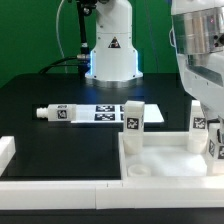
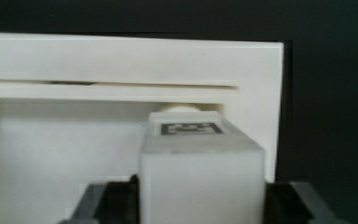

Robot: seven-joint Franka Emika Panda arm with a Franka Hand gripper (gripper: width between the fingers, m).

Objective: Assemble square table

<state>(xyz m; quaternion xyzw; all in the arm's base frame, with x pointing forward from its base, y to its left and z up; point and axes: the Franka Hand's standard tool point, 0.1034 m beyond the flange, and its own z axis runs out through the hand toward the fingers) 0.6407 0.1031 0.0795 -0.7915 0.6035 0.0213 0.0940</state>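
Note:
The square table slab (image 1: 165, 180) lies at the front of the exterior view's right, rim up. One white leg (image 1: 133, 117) with a tag stands upright at its far left corner. My gripper (image 1: 206, 138) is over the slab's near right corner, shut on another tagged leg (image 1: 199, 122) and holding it upright. In the wrist view this leg (image 2: 201, 165) fills the gap between my dark fingers (image 2: 115, 205), tag (image 2: 188, 130) facing the camera, with the slab's rim (image 2: 123, 62) beyond it. Whether the leg's end sits in a socket is hidden.
A third leg (image 1: 55, 113) lies on its side on the black table at the left, next to the marker board (image 1: 104, 112). Long plain white bars (image 1: 55, 188) run along the front left. The robot base (image 1: 112, 50) stands at the back centre.

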